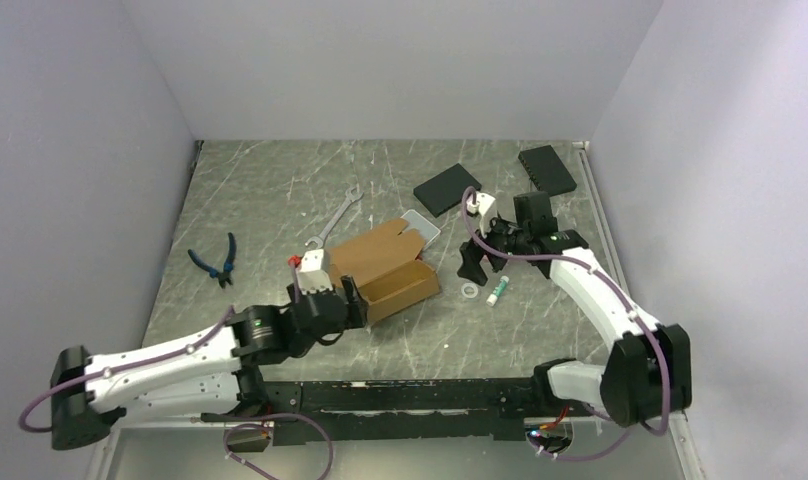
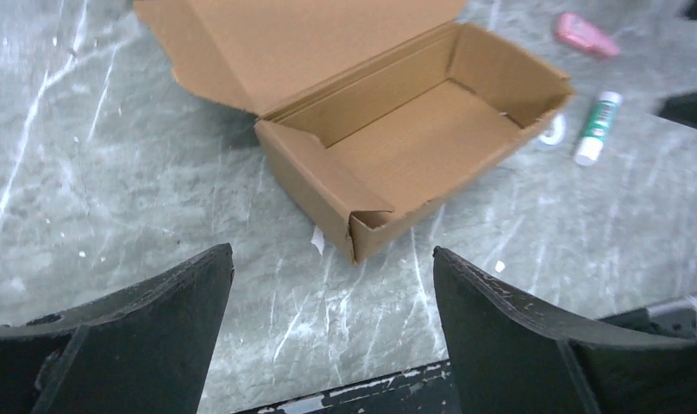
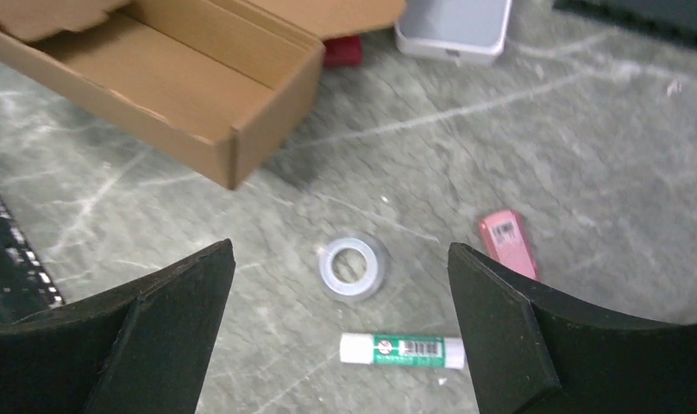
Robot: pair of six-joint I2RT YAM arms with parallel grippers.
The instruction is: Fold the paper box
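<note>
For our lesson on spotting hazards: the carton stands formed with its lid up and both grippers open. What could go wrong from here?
1. Neither the left gripper nor the right gripper holds the paper box; pressing its raised lid down could slide it.
2. The near corner flap looks loosely tucked and may spring out.
3. The tape ring and glue stick lie close beside the box; a sliding box or the right gripper might knock them.

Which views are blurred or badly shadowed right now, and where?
Top external: sharp, even light, soft shadow beside the paper box. Left wrist: box crisp, its fingers near-black, no detail. Right wrist: mildly smeared throughout, tape ring and glue stick soft, dark shadow at the box corner.
</note>
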